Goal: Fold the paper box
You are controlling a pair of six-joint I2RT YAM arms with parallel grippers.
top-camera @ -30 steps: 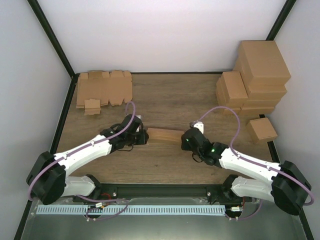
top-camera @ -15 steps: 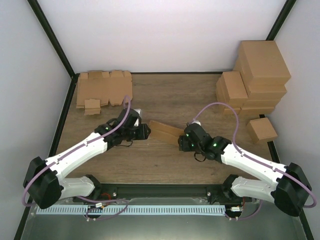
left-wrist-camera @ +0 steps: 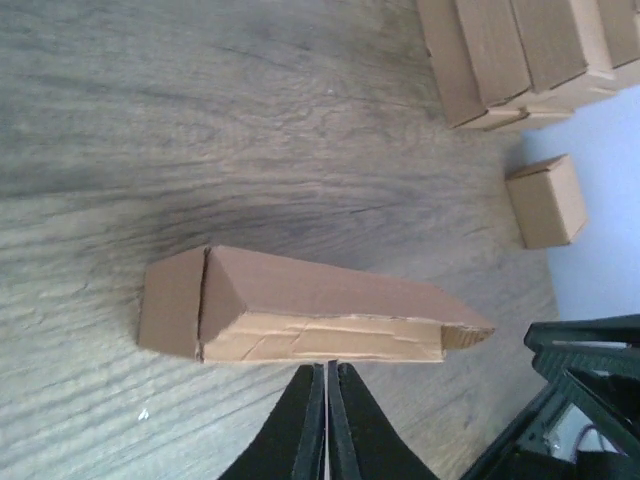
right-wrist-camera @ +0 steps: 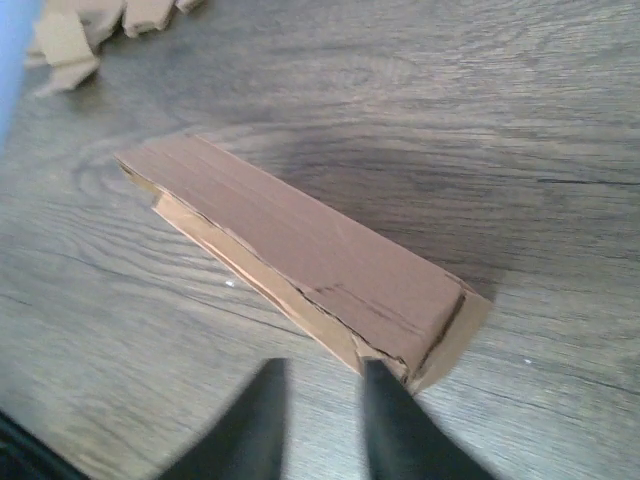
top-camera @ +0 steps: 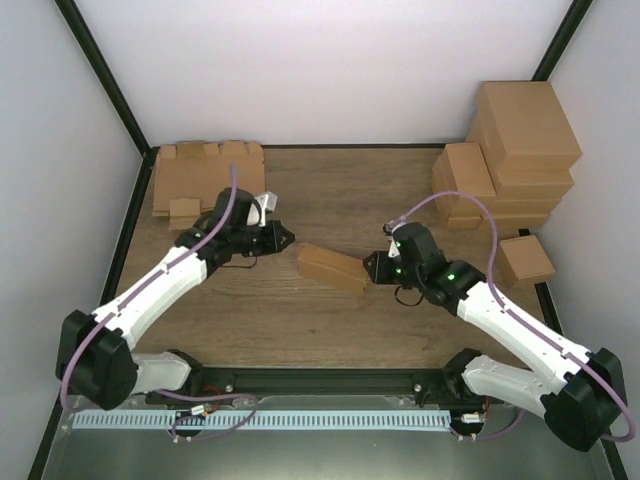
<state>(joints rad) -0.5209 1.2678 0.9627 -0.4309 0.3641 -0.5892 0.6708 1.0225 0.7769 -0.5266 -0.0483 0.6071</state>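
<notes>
Paper box sits released and half-folded on the surface as both arms pull back, left tool pinched together, right tool apart and empty, folding seemingly unfinished

Plain white walls enclose a wood-grain surface, with black frame posts at the 2 back corners, evenly lit.
</notes>
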